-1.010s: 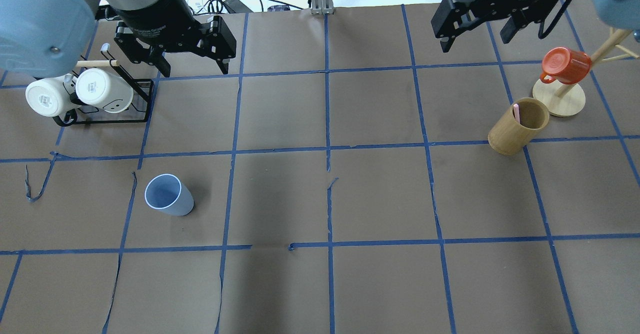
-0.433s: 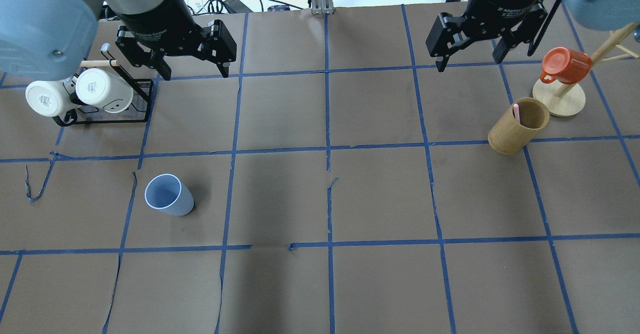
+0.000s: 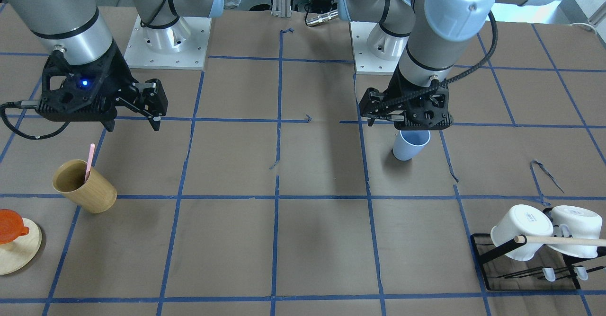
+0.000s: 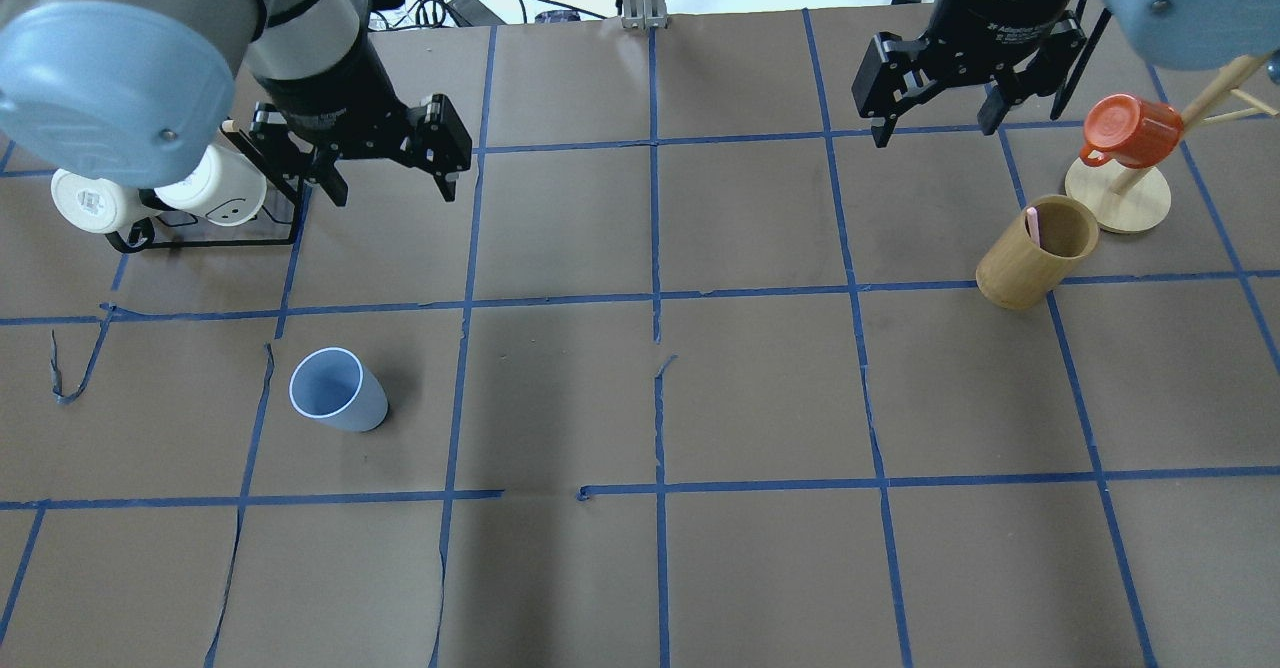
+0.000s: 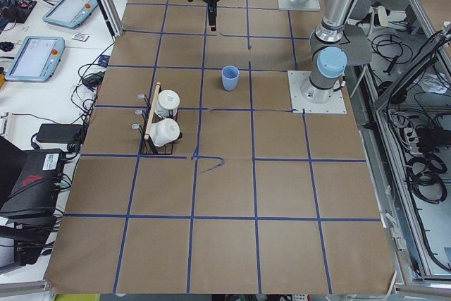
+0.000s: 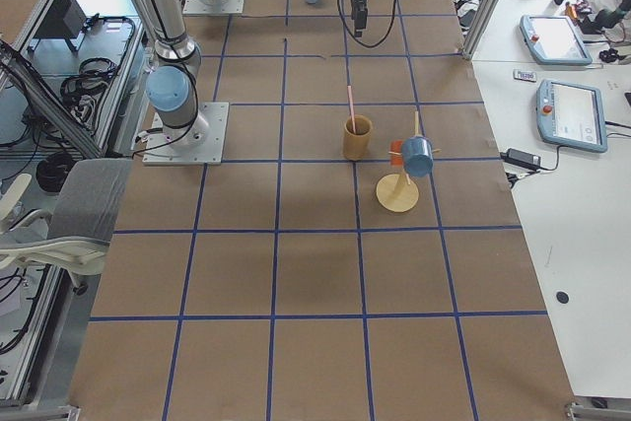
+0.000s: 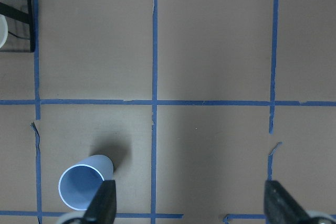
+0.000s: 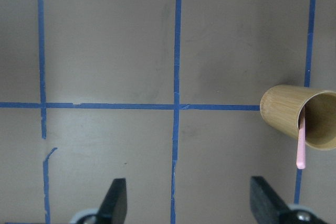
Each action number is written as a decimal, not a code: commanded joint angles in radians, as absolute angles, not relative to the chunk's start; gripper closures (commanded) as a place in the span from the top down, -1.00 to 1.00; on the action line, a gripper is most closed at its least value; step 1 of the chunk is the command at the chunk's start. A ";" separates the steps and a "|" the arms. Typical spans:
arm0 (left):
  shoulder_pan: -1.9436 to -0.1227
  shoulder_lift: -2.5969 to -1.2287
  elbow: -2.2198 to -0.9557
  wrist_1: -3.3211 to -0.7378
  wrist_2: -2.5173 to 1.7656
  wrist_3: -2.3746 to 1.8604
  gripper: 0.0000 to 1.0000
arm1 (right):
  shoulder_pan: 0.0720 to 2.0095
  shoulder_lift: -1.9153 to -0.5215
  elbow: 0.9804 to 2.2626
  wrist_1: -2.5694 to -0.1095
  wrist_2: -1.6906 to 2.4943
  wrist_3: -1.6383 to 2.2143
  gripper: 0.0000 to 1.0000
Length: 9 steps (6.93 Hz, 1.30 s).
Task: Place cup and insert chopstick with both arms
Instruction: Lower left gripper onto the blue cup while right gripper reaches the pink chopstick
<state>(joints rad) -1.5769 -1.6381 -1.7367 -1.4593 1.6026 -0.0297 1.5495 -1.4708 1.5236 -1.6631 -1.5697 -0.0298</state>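
The light-blue cup (image 4: 338, 390) stands upright on the left part of the table, also seen in the front view (image 3: 409, 148) and the left wrist view (image 7: 84, 184). My left gripper (image 4: 393, 188) is open and empty, hovering beyond the cup, with its left finger close to the cup in the wrist view. A pale-pink chopstick (image 4: 1032, 226) leans inside a tan wooden cup (image 4: 1035, 252) at the right, also in the right wrist view (image 8: 301, 145). My right gripper (image 4: 935, 133) is open and empty, above the table beyond and left of the wooden cup.
A black wire rack (image 4: 215, 238) with two white mugs (image 4: 215, 188) stands at the far left, under the left arm. A red mug (image 4: 1130, 130) hangs on a wooden tree stand (image 4: 1118, 198) at the far right, just behind the wooden cup.
Both grippers have moved down the overhead view, toward the middle rows of the table, the left one by more. Both stay open. The cup and chopstick have not moved.
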 commanded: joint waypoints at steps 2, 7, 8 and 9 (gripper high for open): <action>-1.488 -1.649 -2.004 -1.252 1.612 0.060 1.00 | 1.425 -1.470 1.620 -1.675 -1.773 -0.049 1.00; -1.479 -1.666 -2.054 -1.253 1.637 0.075 -1.00 | 1.647 -1.352 1.643 -1.715 -2.112 -0.058 0.86; -1.479 -1.664 -2.051 -1.253 1.638 0.080 -1.00 | 1.644 -1.351 1.685 -1.771 -2.114 -0.089 0.79; -1.479 -1.664 -2.045 -1.252 1.667 0.074 -1.00 | 1.641 -1.367 1.754 -1.861 -2.117 -0.145 0.84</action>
